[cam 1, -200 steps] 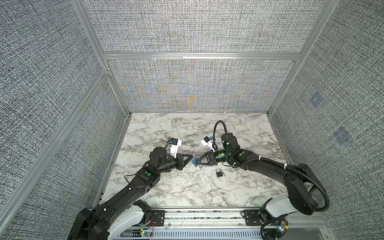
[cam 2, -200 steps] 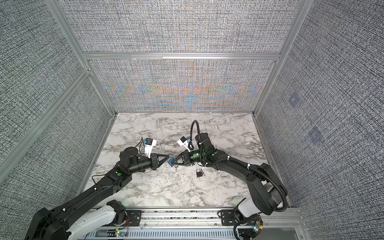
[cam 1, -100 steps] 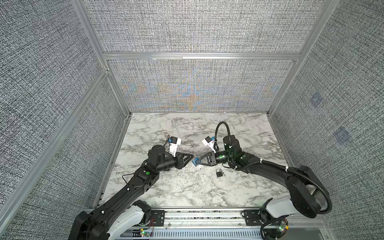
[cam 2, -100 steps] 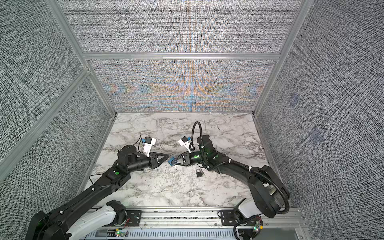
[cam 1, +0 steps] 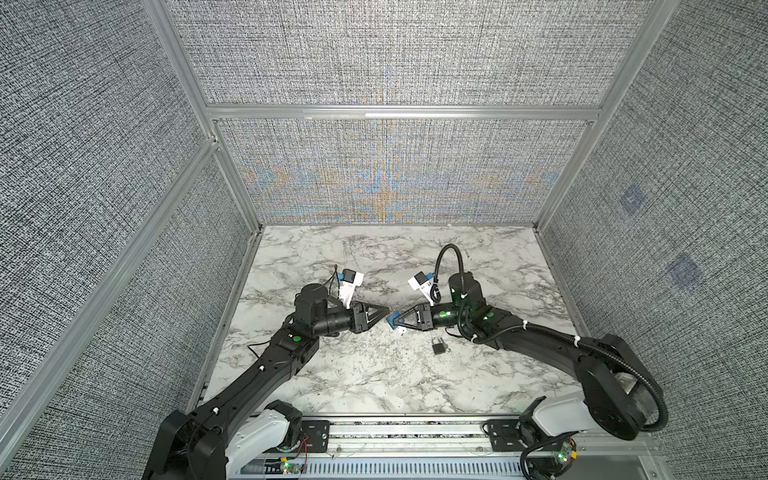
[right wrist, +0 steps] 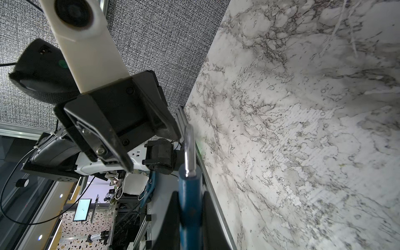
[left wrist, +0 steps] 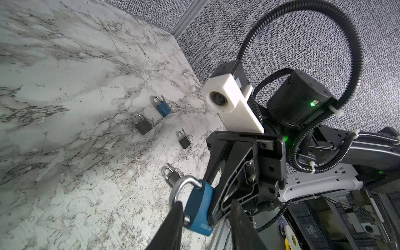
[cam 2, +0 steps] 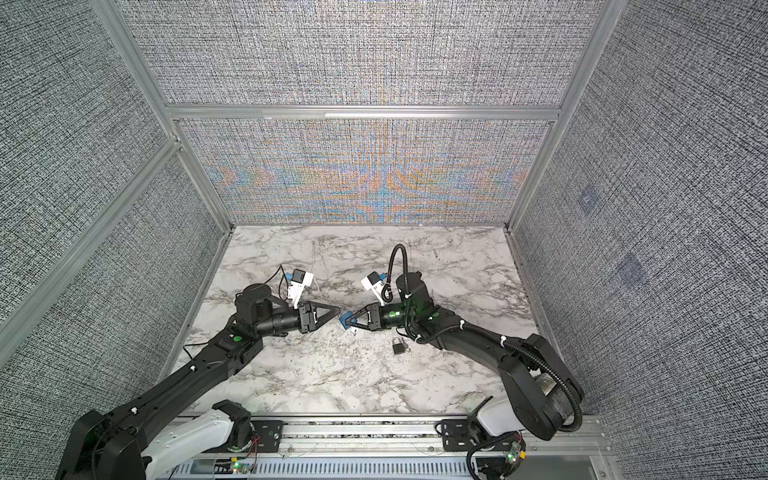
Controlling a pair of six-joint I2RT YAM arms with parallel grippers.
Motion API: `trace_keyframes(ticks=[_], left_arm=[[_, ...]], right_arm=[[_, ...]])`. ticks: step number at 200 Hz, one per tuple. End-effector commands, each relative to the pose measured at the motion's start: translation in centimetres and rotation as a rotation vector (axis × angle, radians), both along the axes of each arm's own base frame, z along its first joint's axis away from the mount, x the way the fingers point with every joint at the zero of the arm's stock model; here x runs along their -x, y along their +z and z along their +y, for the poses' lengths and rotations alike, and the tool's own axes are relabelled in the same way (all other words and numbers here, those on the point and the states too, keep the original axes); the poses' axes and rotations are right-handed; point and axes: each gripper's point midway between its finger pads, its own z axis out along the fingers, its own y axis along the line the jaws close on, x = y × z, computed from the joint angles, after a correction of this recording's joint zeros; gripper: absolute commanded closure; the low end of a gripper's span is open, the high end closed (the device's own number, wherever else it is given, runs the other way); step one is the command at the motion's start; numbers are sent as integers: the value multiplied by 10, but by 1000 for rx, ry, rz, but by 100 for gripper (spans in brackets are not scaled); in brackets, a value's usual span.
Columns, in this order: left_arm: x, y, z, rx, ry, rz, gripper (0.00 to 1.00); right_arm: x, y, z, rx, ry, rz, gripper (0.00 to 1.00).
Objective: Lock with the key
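Item: blue padlock (left wrist: 199,207), held above the table (cam 1: 374,382), clamped in my right gripper (cam 1: 398,325). My left gripper (cam 2: 334,311): jaws apart, at the shackle end. Key: not made out. Step, I judge: passing the padlock between my grippers. Room: open marble beneath, grey padlock (cam 1: 438,345) near, walls well apart.

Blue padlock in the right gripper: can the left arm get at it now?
Likely yes. The right gripper holds the blue padlock up, shackle toward the left gripper, whose open fingers are right beside it. Nothing stands between them.
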Motion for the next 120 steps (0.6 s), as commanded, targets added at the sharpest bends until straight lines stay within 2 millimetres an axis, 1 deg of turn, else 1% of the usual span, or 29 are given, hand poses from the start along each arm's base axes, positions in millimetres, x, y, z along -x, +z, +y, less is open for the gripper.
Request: trace_keyframes(ticks=[1, 36, 55, 74, 94, 120], left_arm=[[-8, 4, 3, 12, 32, -16, 60], [-15, -1, 4, 1, 48, -4, 59], [-11, -2, 1, 7, 14, 17, 60], [-3, -2, -5, 21, -53, 29, 62], [6, -2, -9, 42, -122, 24, 68], [8, -5, -10, 46, -142, 36, 80]], right_arm=[[3, 13, 4, -39, 25, -35, 100], [6, 17, 7, -48, 37, -40, 100], [5, 19, 8, -49, 35, -43, 100], [3, 20, 9, -50, 35, -45, 100], [2, 18, 10, -45, 34, -42, 100], [2, 18, 10, -43, 35, -40, 100]])
